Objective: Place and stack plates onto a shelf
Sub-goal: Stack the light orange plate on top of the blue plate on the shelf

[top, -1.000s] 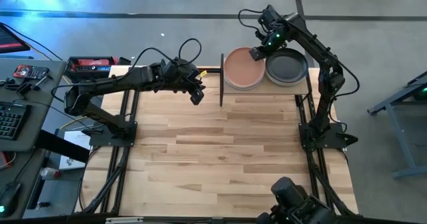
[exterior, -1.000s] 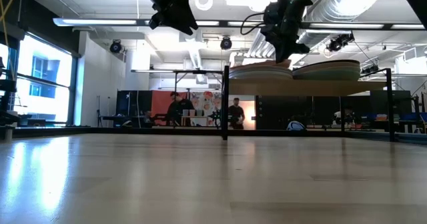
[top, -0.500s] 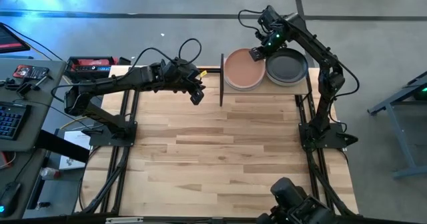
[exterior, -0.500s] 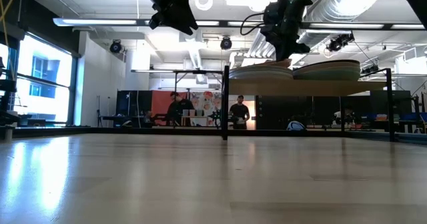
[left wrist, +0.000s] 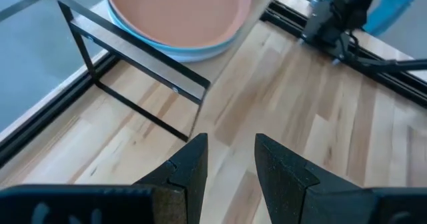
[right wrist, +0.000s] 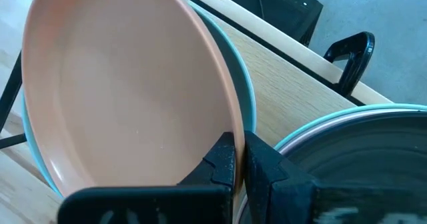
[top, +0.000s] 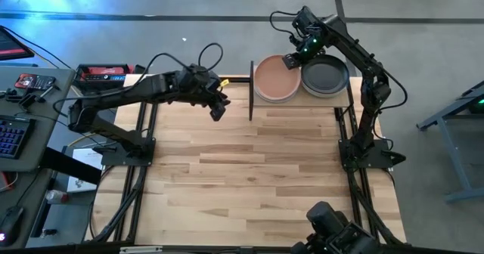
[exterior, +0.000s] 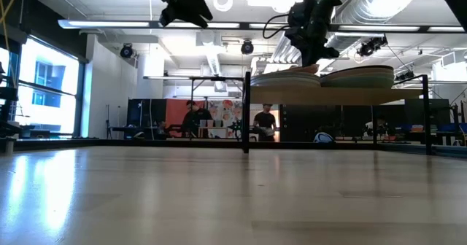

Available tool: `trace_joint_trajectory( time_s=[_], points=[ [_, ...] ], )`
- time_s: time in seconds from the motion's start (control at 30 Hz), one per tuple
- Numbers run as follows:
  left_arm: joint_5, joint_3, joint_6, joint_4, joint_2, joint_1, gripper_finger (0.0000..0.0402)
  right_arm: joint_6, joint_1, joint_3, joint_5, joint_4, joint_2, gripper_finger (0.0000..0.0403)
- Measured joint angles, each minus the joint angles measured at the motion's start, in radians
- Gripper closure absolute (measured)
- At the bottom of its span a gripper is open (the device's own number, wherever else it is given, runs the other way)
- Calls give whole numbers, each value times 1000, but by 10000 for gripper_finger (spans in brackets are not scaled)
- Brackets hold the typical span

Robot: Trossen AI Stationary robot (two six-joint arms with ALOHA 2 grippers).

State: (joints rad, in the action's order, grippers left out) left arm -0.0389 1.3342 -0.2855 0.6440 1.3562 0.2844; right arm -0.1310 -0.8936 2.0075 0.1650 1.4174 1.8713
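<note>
On the shelf (top: pixel 333 97) in the high view, the right gripper (top: pixel 291 60) pinches the terracotta plate (top: pixel 275 78) at its far-right rim. In the right wrist view that rim sits between the closed fingers (right wrist: pixel 223 159). In the left wrist view, the left gripper (left wrist: pixel 230 159) hangs open and empty, near the shelf's left end.

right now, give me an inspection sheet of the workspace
surface: plank table, bare in front of the shelf
job's things: shelf at the far edge holds two stacks; terracotta plate tops one, dark plate the other
clutter: nothing seen on the table
claws: right claw shut on the terracotta plate's rim; left claw open, empty, above the table beside the shelf
cables: black loops over the left arm
surroundings: side desk with keyboard; people far behind
</note>
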Motion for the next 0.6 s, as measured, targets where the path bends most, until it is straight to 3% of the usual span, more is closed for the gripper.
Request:
trace_joint_trajectory(
  time_s=[0.23, 0.6],
  points=[
    [3, -93, 5, 14, -86, -33, 289, 0, 0, 0, 0, 0, 0, 402],
    [51, -434, -26, -266, -322, -100, 289, 6, 0, 0, -2, -1, 0, 402]
  ],
)
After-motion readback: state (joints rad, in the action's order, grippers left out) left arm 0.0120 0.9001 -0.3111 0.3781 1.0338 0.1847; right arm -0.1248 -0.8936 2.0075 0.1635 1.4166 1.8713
